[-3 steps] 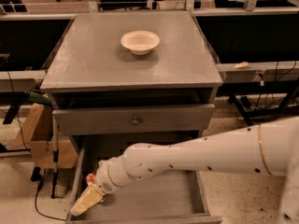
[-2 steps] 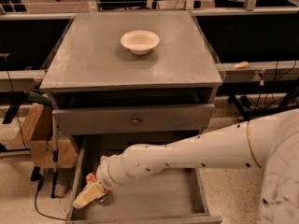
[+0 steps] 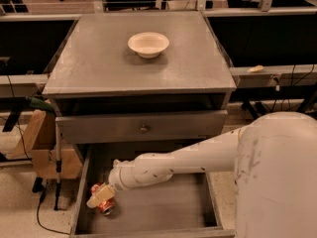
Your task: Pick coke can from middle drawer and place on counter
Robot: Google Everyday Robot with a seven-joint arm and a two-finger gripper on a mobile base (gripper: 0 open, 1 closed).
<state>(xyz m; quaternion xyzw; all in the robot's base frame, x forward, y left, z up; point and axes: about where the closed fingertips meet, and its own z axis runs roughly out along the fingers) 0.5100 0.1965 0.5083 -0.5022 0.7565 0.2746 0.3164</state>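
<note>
The coke can [image 3: 106, 208] is red and lies at the front left of the open middle drawer [image 3: 163, 205]. My gripper [image 3: 100, 198] reaches into the drawer from the right on a white arm. Its tan fingers [image 3: 101, 195] cross over the can and are open, with red showing on both sides of them. The counter [image 3: 99, 66] is the grey cabinet top above the drawer.
A white bowl [image 3: 148, 44] sits on the counter toward the back. A shut drawer front with a round knob [image 3: 144, 129] is just above the open drawer. A cardboard box [image 3: 42, 148] and cables stand on the floor to the left. My white arm body [image 3: 277, 177] fills the lower right.
The gripper has shifted slightly down and to the right inside the drawer, and more of the red can shows around its fingers. My arm body fills more of the right side.
</note>
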